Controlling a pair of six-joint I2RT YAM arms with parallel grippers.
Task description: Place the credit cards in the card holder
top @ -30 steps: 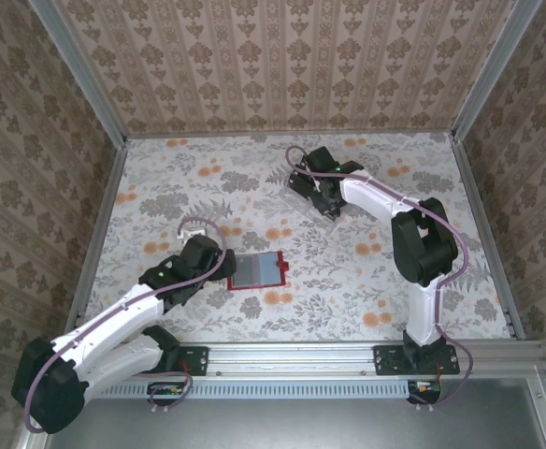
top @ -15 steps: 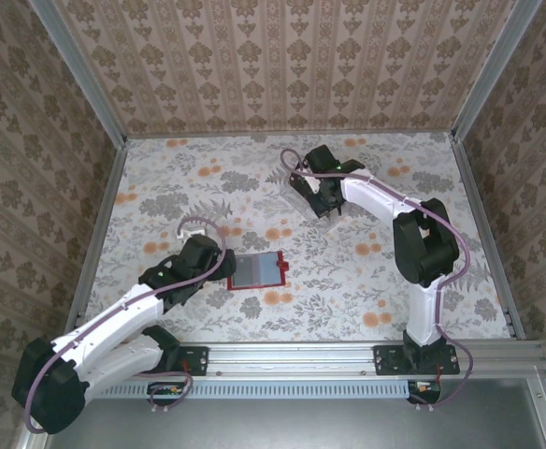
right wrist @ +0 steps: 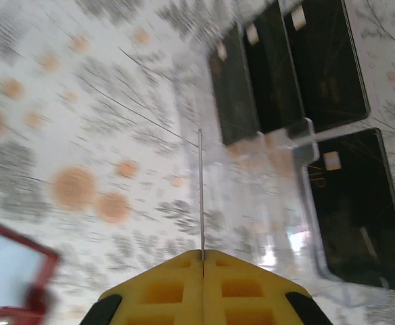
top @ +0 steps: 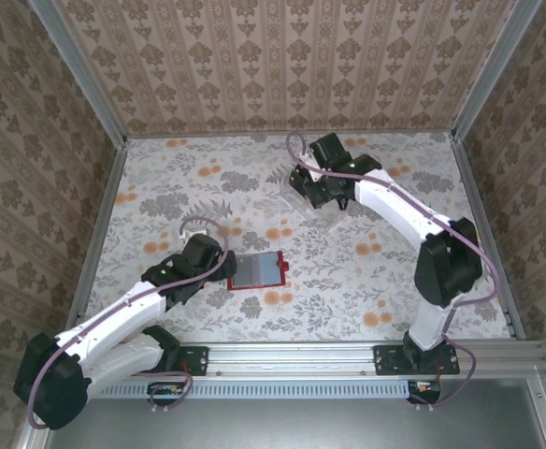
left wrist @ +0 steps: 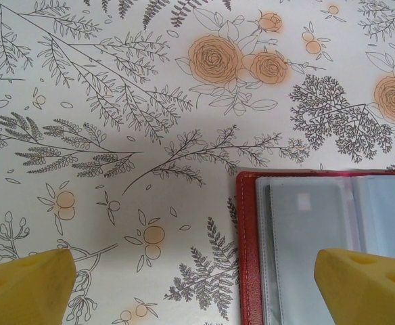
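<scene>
Right gripper [right wrist: 202, 261] just clamped shut on one card [right wrist: 201, 183], held edge-on, and has lifted off the tray [right wrist: 307, 130], well beyond the holder [top: 256, 269]. Other cards [right wrist: 319, 61] remain in the tray. Left gripper [left wrist: 197, 284] is at the holder's left edge, jaws wide apart, empty. Holder lies open, so probably transfer next.

Table [top: 348, 271] has a white floral print: grey ferns, orange roses. The left wrist view shows the same print close up. Clear plastic tray [top: 294, 196] sits on the far side, just right of centre. In the right wrist view its clear divider wall [right wrist: 299, 139] splits it into compartments. Damask wallpaper walls [top: 282, 65] stand far, left and right. Aluminium posts [top: 77, 70] rise at the far corners. Aluminium rail [top: 301, 355] runs along the near edge, with a grey strip [top: 348, 421] nearer still.
</scene>
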